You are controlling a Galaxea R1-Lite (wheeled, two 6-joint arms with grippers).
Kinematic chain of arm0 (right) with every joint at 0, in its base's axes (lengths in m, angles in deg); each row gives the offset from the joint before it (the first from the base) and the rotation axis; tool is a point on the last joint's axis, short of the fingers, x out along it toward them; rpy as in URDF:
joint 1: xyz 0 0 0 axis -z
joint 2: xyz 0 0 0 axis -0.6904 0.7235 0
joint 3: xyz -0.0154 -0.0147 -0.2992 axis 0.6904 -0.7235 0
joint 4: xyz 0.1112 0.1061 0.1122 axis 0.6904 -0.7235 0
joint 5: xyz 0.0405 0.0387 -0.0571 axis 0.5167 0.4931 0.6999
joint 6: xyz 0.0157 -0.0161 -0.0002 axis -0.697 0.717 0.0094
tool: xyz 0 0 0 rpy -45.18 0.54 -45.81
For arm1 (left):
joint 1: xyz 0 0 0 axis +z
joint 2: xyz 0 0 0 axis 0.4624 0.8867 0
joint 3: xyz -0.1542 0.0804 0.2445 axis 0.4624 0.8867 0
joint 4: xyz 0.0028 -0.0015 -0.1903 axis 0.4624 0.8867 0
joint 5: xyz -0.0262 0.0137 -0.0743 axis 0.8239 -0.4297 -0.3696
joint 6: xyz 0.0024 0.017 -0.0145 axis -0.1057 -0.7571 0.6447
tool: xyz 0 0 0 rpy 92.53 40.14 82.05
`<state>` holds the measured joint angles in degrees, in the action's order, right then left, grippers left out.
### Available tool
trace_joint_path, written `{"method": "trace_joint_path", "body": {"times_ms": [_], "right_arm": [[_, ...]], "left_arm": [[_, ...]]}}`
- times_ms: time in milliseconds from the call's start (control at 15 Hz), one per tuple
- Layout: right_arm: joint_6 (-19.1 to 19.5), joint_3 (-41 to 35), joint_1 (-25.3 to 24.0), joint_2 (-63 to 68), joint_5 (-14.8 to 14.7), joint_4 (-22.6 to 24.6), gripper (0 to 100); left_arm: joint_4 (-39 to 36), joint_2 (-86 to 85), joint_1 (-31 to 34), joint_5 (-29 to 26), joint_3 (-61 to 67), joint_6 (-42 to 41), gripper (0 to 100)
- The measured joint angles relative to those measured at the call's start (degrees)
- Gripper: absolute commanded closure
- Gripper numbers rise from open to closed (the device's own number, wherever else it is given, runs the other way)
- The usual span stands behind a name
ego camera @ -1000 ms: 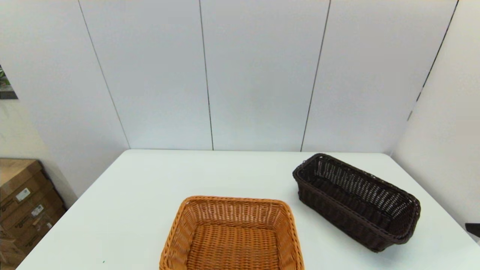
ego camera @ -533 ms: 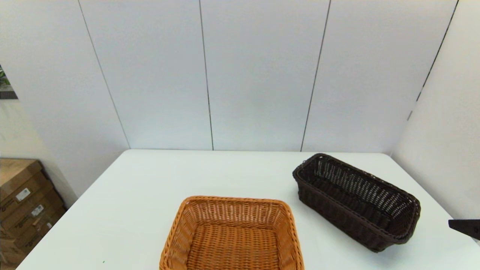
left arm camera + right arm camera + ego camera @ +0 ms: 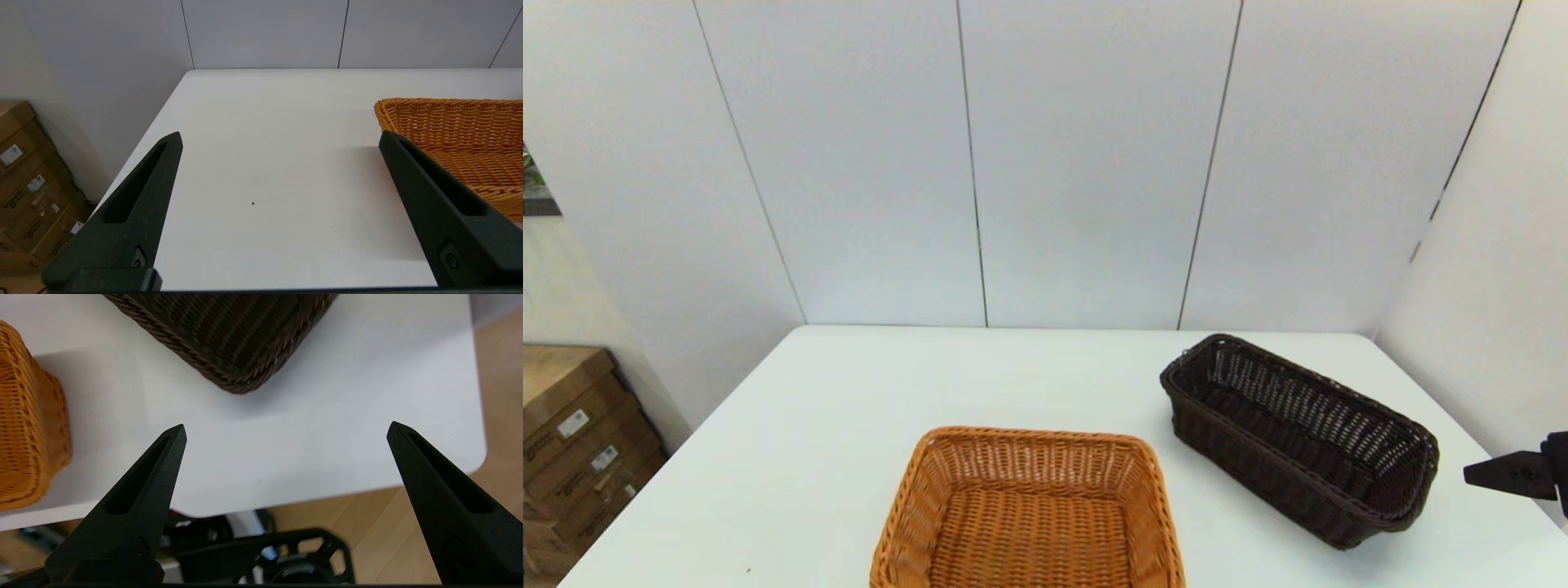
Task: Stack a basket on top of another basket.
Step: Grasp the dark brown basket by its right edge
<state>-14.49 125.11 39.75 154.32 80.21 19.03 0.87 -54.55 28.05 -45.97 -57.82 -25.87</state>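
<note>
The dark brown basket (image 3: 1298, 441) stands on the right side of the white table (image 3: 849, 408), angled, with nothing in it. The orange-tan basket (image 3: 1029, 514) sits at the near middle, also with nothing inside. My right gripper (image 3: 286, 426) is open above the table's near right corner, short of the dark basket (image 3: 229, 330), with the orange basket (image 3: 24, 428) off to one side. One of its fingers (image 3: 1507, 474) shows at the head view's right edge, just right of the dark basket. My left gripper (image 3: 280, 136) hangs open over bare table beside the orange basket (image 3: 453, 139).
Stacked cardboard boxes (image 3: 572, 441) stand on the floor left of the table. White wall panels close the back and right sides. The table's rounded near right corner (image 3: 474, 457) and the robot's dark base (image 3: 286, 555) lie below the right gripper.
The right gripper's finger has come farther into the head view from the right edge, moving left toward the dark basket. Both baskets have stayed put.
</note>
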Motion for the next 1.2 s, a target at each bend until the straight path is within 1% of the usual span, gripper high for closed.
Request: {"method": "trace_joint_path", "body": {"times_ms": [133,267,400,533,733,867,1200], "right_arm": [[-4.66,3.50,-0.99,2.28,0.02,-4.57,0],[-8.66,5.16,-2.10,4.40,-0.02,-5.68,0],[-13.84,6.80,-3.99,6.77,0.06,-8.46,0],[-19.63,8.85,-6.97,9.03,0.35,-11.28,0],[-24.99,10.34,-10.03,12.64,0.46,-12.54,0],[-26.15,11.35,-10.58,15.42,0.61,-12.48,0],[-26.23,14.80,-11.57,21.41,1.49,-12.00,0]], "left_arm": [[0.02,0.00,0.01,-0.02,0.00,0.00,0],[0.00,0.00,0.01,-0.02,0.00,0.00,0],[0.02,0.00,0.04,-0.02,0.00,0.00,0],[0.00,0.00,0.01,-0.02,0.00,0.00,0],[0.02,0.00,0.01,-0.02,0.00,0.00,0],[0.00,0.00,0.01,-0.02,0.00,0.01,0],[0.02,0.00,0.01,-0.02,0.00,0.00,0]]}}
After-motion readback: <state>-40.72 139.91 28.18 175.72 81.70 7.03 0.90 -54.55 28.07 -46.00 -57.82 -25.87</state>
